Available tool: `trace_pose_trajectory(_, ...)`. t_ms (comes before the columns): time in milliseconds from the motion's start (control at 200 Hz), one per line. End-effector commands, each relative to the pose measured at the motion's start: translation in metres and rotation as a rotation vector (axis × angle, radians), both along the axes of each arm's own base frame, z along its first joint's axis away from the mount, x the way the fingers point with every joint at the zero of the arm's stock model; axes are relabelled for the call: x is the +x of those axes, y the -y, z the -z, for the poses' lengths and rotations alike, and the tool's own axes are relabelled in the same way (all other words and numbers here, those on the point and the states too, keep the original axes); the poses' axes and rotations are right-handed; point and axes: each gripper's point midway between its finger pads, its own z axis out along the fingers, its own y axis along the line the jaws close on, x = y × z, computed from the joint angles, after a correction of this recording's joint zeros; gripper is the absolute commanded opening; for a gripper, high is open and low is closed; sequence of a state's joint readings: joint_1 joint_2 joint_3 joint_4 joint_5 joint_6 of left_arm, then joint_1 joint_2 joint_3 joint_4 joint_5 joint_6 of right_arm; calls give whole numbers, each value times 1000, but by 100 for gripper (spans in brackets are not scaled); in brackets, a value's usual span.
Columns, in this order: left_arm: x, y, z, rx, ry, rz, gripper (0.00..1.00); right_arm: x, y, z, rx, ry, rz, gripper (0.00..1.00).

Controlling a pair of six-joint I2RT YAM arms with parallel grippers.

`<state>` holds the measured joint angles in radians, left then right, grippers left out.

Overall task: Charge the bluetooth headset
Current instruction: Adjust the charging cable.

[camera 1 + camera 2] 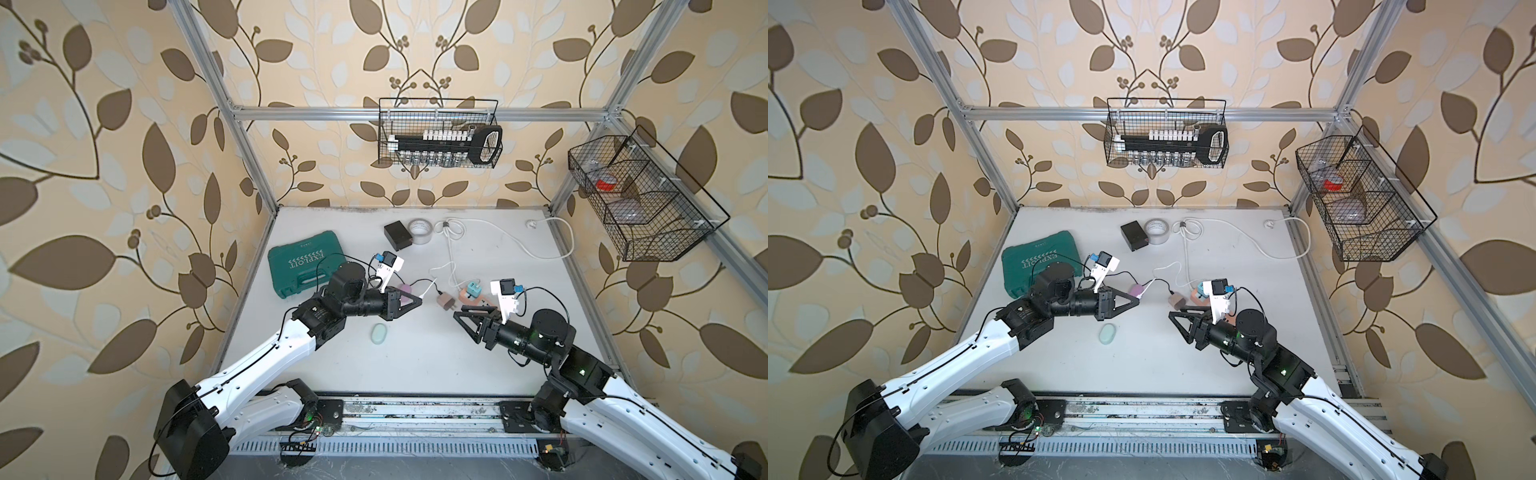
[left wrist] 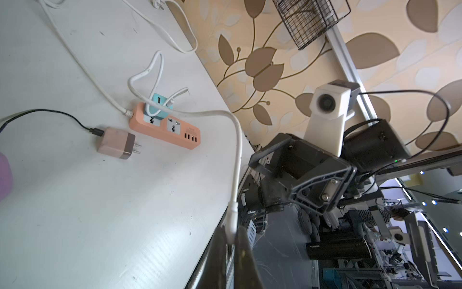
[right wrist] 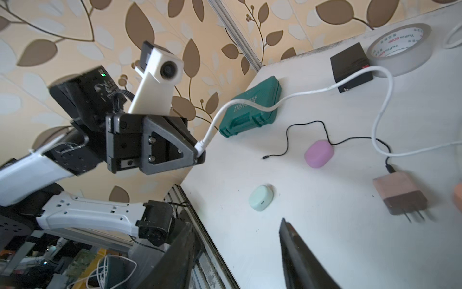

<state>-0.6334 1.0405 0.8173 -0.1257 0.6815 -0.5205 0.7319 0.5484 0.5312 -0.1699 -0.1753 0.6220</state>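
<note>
Jaws of my left gripper (image 1: pixel 419 300) pinch the white cable plug (image 2: pixel 231 226); mint earbud case (image 1: pixel 379 332) and lilac earbud case (image 1: pixel 405 287) lie on the surface (image 1: pixel 415 365) near it; jaws of my right gripper (image 1: pixel 457 311) stand apart, empty.

2 arms reach in from lower corners in both top views, tips facing each other near frame centre. Left arm (image 1: pixel 257 357): elbow bent, forearm angled up-right, wrist near level. Left gripper (image 1: pixel 419 300): fingers pinched tight on white cable plug (image 2: pixel 231 224). Right arm (image 1: pixel 623 415): forearm angled up-left. Right gripper (image 1: pixel 457 312): jaws parted, 2 fingers (image 3: pixel 295 245) clearly apart.
</note>
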Motion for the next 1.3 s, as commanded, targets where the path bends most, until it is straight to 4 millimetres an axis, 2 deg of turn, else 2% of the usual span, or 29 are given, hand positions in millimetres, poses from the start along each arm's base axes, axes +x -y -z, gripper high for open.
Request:
trace_pose_trajectory(0,-21,-7,12,124,-41,111,0,-5,0,0,-173,34,-73,55)
trace_pose_trajectory(125,-35,-8,18,169,-104,201,0,-6,-22,-11,-230,39,-200,55)
trace_pose_trajectory(245,-46,-5,15,151,-121,278,0,-6,-40,-19,-234,55,-303,55)
trace_pose_trajectory(495,-60,-4,7,124,-138,363,0,-8,-66,-7,-210,-22,-451,54)
trace_pose_trajectory(820,-60,-1,9,127,-153,388,0,-16,-83,-2,-179,-62,-573,54)
trace_pose_trajectory(990,-59,1,8,117,-158,397,0,-18,-89,-6,-141,-44,-607,53)
trace_pose_trajectory(1165,-57,1,10,124,-154,391,0,-22,-95,-1,-125,-83,-655,44)
trace_pose_trajectory(1295,-56,1,9,124,-145,386,0,-24,-95,4,-124,-101,-670,44)
